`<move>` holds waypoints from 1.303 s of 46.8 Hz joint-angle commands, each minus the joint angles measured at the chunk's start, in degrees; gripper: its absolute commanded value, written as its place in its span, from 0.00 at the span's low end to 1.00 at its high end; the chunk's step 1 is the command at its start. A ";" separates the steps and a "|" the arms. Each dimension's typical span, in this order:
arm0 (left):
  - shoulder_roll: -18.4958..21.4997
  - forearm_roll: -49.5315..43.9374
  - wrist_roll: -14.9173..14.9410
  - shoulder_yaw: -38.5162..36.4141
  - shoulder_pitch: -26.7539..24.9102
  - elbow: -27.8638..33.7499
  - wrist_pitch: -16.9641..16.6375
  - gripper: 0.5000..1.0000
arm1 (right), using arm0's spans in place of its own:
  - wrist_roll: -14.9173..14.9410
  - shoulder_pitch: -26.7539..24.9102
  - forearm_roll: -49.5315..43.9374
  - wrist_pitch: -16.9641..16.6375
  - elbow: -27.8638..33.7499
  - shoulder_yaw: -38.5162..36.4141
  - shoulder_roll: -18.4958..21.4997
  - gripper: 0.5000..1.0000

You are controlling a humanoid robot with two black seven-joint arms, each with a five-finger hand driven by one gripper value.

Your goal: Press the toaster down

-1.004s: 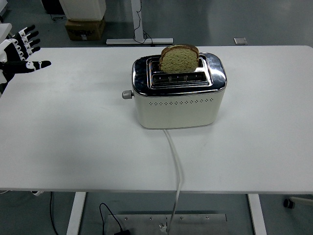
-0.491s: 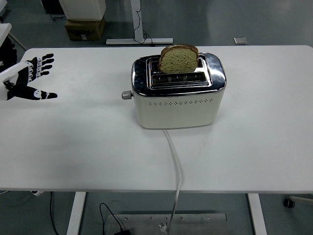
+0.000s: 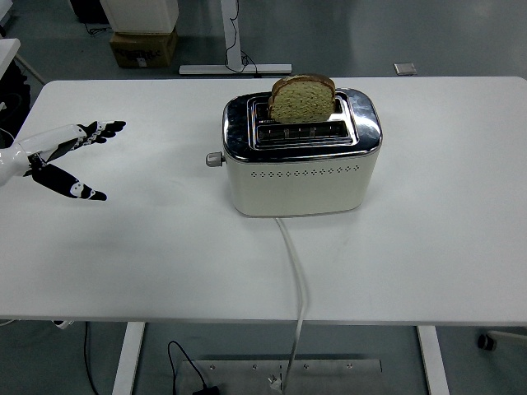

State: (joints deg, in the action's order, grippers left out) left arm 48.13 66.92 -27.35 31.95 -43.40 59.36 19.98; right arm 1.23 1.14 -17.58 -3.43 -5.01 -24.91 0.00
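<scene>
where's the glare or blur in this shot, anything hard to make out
Head view: the toaster shows bright reflections on its chrome top, mostly at the right end; the bread and the lever knob are sharp; shadows on the white table are faint and soft, so the lighting is even; the left hand is slightly soft at the fingertips, fingers spread, well left of the toaster.

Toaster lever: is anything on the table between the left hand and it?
Nothing visible. The left hand, fingers spread, hovers over bare table at the left; the lever sticks out of the toaster on the side facing the hand.
</scene>
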 commanded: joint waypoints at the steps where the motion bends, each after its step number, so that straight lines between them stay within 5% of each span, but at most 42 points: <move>1: 0.21 1.90 0.01 0.04 -0.36 1.54 -0.11 1.00 | 0.01 0.00 0.00 0.00 0.00 0.03 0.00 1.00; 48: -2.16 14.38 -1.22 -0.13 -2.83 4.71 -0.55 1.00 | 0.01 0.00 0.00 0.00 0.00 0.03 0.00 1.00; 61: -4.00 17.55 -1.04 -0.13 -2.65 7.09 -4.94 1.00 | 0.01 0.00 0.00 0.00 0.00 0.03 0.00 1.00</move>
State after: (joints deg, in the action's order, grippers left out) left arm 44.76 84.22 -28.58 31.81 -46.06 66.40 15.94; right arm 1.23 1.15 -17.58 -3.42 -5.01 -24.89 0.00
